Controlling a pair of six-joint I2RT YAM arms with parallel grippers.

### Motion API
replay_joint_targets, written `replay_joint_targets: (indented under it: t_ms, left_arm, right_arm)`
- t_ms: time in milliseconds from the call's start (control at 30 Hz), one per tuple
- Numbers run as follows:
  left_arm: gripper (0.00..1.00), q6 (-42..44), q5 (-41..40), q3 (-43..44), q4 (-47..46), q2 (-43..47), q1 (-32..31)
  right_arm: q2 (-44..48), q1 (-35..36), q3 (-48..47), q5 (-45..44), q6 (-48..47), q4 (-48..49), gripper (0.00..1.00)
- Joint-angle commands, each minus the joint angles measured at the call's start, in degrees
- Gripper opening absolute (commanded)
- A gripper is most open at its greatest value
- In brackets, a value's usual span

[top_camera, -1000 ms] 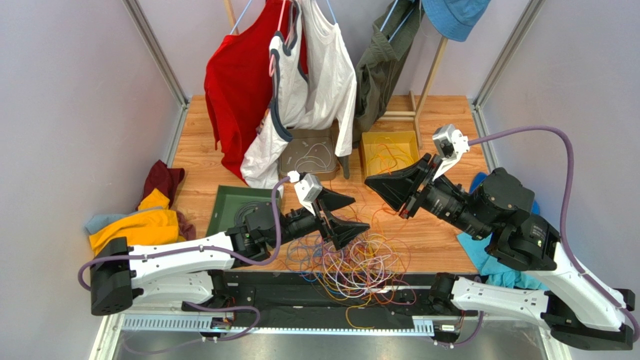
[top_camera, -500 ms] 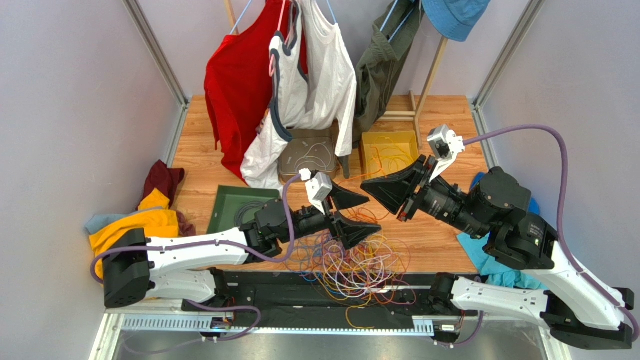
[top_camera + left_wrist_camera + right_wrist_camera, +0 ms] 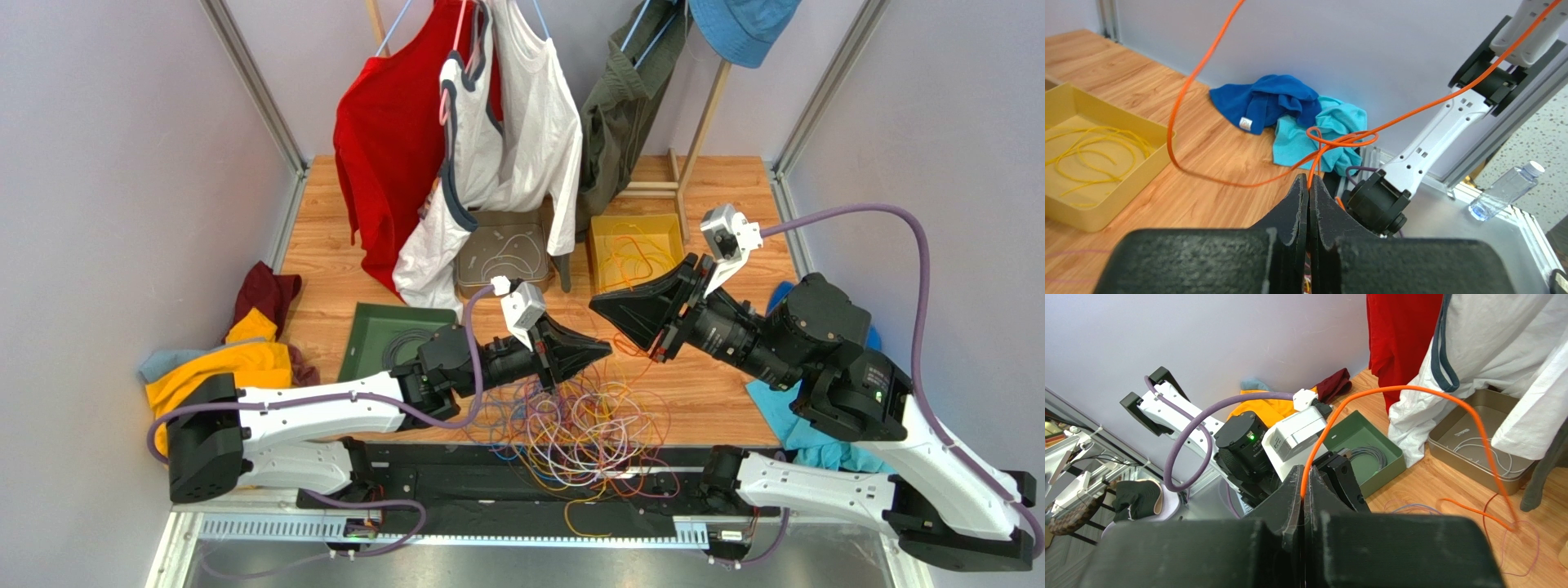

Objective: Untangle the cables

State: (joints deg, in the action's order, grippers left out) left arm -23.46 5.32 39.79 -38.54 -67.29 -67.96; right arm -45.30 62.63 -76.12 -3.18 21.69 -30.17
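Left claw (image 3: pixel 1309 184) is clamped shut on a thin orange cable (image 3: pixel 1176 104), pinched right at my tips. Right claw (image 3: pixel 1303 479) is shut on the same cable, which arcs btwn the two. A small knot-like loop (image 3: pixel 1344 138) sits in it just past my left tips, so I judge it's not free yet. The loose multicolour snarl of thin cables (image 3: pixel 589 429) lies on the wooden table (image 3: pixel 718 390) at the near edge, below my left claw.

Done, by the look:
- square yellow tray (image 3: pixel 638 221) holds yellow ones
- tan tray (image 3: pixel 466 272) holds white ones
- green tray (image 3: pixel 374 328) holds dark ones

Left to do: most of the pile, incl. purple, blue, red, orange.
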Motion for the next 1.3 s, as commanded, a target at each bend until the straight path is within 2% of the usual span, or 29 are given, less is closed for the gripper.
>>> replay_joint_targets:
  t_ms: [0,133,233,267,300,367,400,533,700,833,1000,1133,1167,1233,1267]
  left_arm:
    - [0.00,0.5,-4.7,0.0,5.9,4.5,-0.2]
    - [0.00,-1.4,-13.6,-1.4,12.9,5.9,-0.2]
    - [0.00,-7.9,-21.3,-0.7,24.6,3.8,0.6]
    - [0.00,-10.5,-21.9,-0.4,31.1,2.9,1.3]
    - [0.00,-16.2,-21.8,-0.7,33.5,1.8,3.5]
    - [0.00,-21.7,-17.5,-3.4,35.5,-1.9,6.0]
    - [0.00,-26.1,-15.4,-4.8,34.3,-3.2,7.7]
    - [0.00,-33.6,-8.2,-11.1,24.1,-12.3,8.2]
    - [0.00,-37.4,-1.7,-12.8,14.9,-23.6,8.1]
    - [0.00,-39.2,1.4,-13.3,9.1,-31.8,7.8]
    - [0.00,-40.5,3.6,-16.3,-0.7,-35.3,7.7]
    - [0.00,-37.6,4.9,-17.6,-4.5,-31.6,7.6]
    - [0.14,-36.2,4.8,-17.8,-4.4,-30.5,7.5]
    - [0.30,-34.8,3.8,-18.2,-3.7,-26.1,7.2]
    - [0.45,-33.6,3.2,-18.3,-2.0,-24.3,6.9]
  right_arm:
    - [1.8,0.4,-0.6,-2.2,-1.1,0.6,0.00]
    - [2.5,0.3,-1.6,-3.0,-1.7,-0.1,0.00]
    - [2.3,0.4,-4.0,-4.1,-2.8,-1.6,0.00]
    - [2.3,0.3,-5.1,-4.5,-3.3,-2.0,0.00]
    - [2.2,0.3,-6.0,-5.2,-3.8,-2.9,0.00]
    - [2.0,0.3,-8.8,-6.1,-5.5,-3.6,0.00]
    - [1.8,0.3,-9.6,-6.6,-6.0,-3.9,0.00]
    - [0.8,0.3,-14.2,-8.2,-8.2,-5.2,0.00]
    - [-2.4,0.3,-22.4,-8.6,-10.9,-7.5,0.00]
    - [-3.1,0.3,-24.9,-9.0,-12.5,-6.4,0.00]
    - [-4.2,0.3,-27.6,-9.2,-13.4,-7.6,0.00]
    - [-4.2,0.3,-26.1,-9.0,-13.0,-7.6,0.00]
    - [-4.1,0.2,-25.6,-8.9,-12.8,-7.5,0.00]
    - [-4.0,0.2,-25.4,-8.9,-12.7,-7.4,0.00]
    - [-4.1,0.3,-25.5,-8.9,-12.6,-7.4,0.00]
